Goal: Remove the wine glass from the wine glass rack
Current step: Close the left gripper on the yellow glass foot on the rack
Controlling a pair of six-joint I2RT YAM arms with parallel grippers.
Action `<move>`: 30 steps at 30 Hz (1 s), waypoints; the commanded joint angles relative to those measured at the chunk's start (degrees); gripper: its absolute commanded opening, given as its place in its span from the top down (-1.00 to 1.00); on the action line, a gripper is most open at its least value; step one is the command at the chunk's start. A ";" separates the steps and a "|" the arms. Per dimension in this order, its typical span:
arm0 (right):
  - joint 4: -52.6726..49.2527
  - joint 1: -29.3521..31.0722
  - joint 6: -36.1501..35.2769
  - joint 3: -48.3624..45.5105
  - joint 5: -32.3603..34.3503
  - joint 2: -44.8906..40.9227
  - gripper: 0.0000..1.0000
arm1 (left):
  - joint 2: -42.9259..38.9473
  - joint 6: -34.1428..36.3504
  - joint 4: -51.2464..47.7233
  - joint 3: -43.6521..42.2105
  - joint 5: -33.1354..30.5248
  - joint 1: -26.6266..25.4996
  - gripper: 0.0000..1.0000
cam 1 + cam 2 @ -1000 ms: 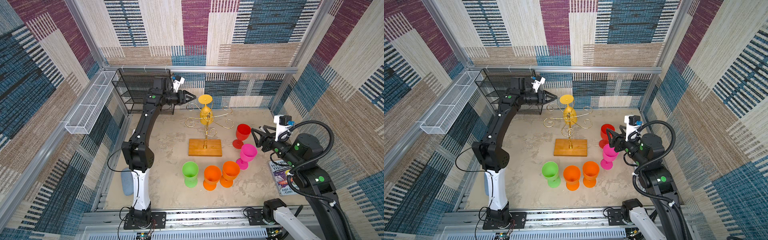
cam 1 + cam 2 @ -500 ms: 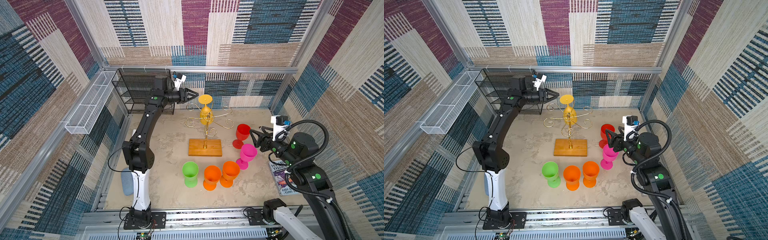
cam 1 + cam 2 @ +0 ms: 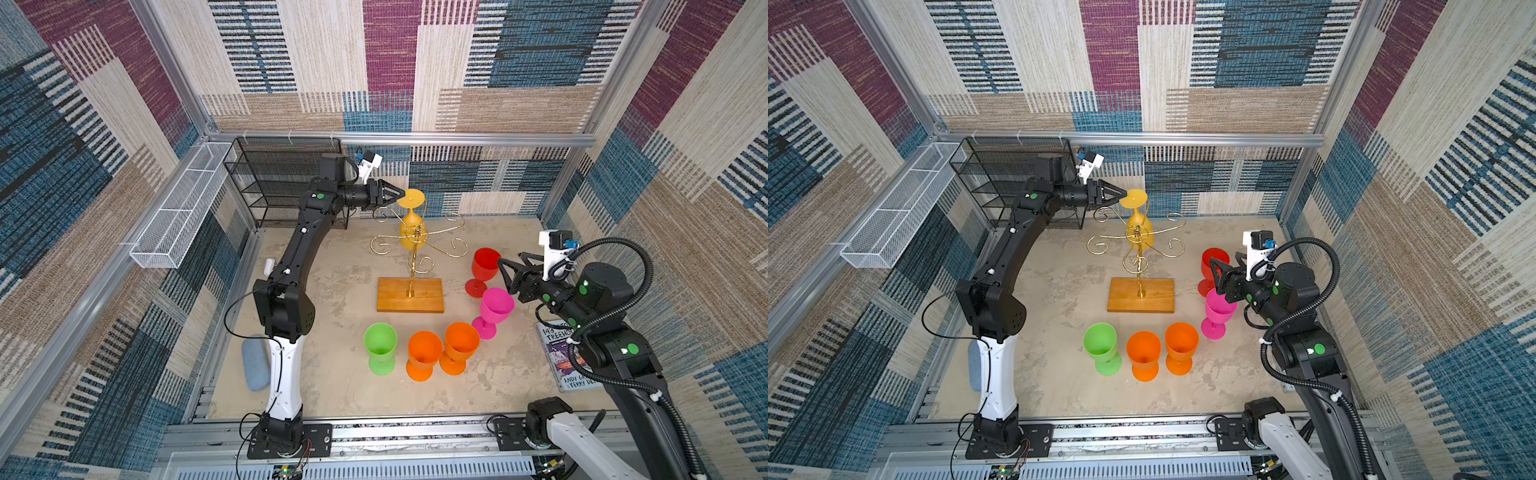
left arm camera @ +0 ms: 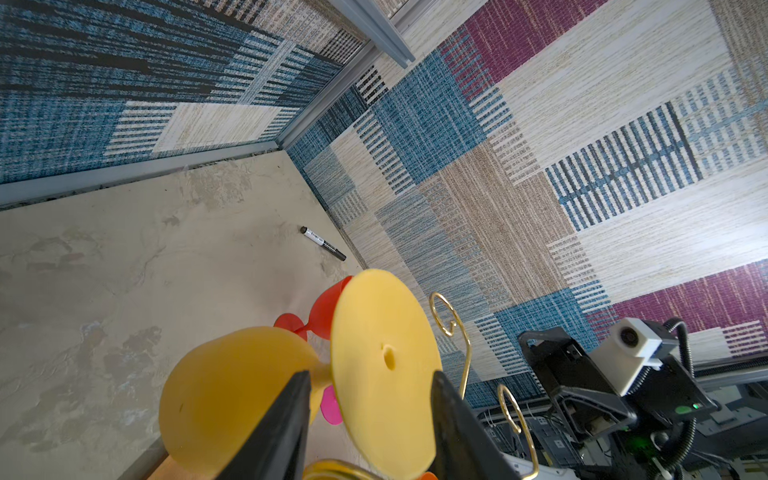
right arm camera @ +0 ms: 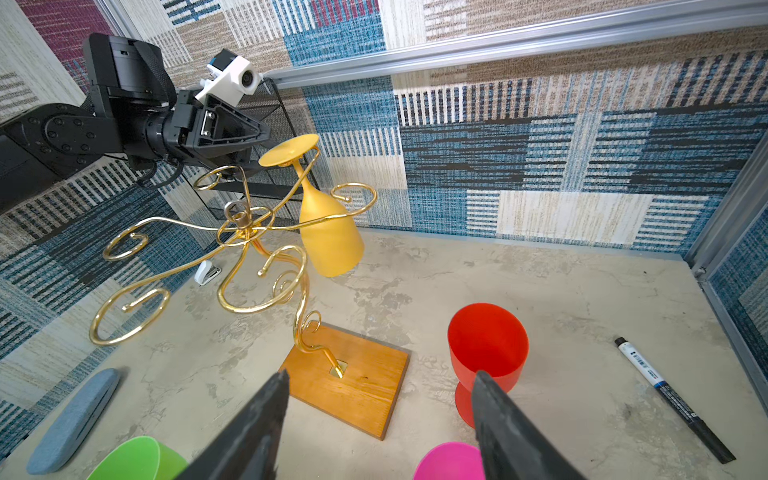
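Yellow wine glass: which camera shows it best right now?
Right wrist view: the yellow wine glass hangs inverted on the wine glass rack, visible whole from foot to rim. The left wrist view is too close and crops it. In both top views it is small, crossed by the rack's wires.

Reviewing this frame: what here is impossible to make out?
- Left wrist view: whether the left gripper touches the yellow wine glass; one finger overlaps its foot.
- Right wrist view: green glass and pink glass, cut off by the frame edge.
- A top view: book title, partly covered by the right arm.
- Right wrist view: marker label, too small.
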 commanded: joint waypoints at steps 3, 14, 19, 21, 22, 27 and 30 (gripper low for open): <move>2.02 0.07 -0.57 0.12 -0.14 0.23 -0.41 | 0.54 1.40 -0.36 1.27 1.45 -0.10 0.06; 2.03 0.05 -0.47 -0.13 -0.15 0.48 -0.42 | 1.45 2.00 -1.74 2.56 1.93 -0.20 0.39; 2.12 0.07 -0.29 -0.48 -0.23 0.30 -0.41 | 1.28 2.49 -2.46 2.56 1.83 -0.20 0.58; 2.19 0.07 -0.19 -0.64 -0.39 0.44 -0.41 | 1.19 2.56 -2.50 2.56 1.93 -0.19 0.64; 2.19 0.07 -0.18 -0.70 -0.41 0.39 -0.41 | 1.10 2.50 -2.40 2.55 2.11 -0.20 0.68; 2.20 0.07 -0.09 -0.84 -0.41 0.24 -0.41 | 0.92 0.09 -0.30 2.56 3.06 -0.11 0.77; 2.11 0.07 0.00 -0.97 -0.50 0.13 -0.41 | 0.91 -3.48 3.30 2.14 4.38 -0.11 0.86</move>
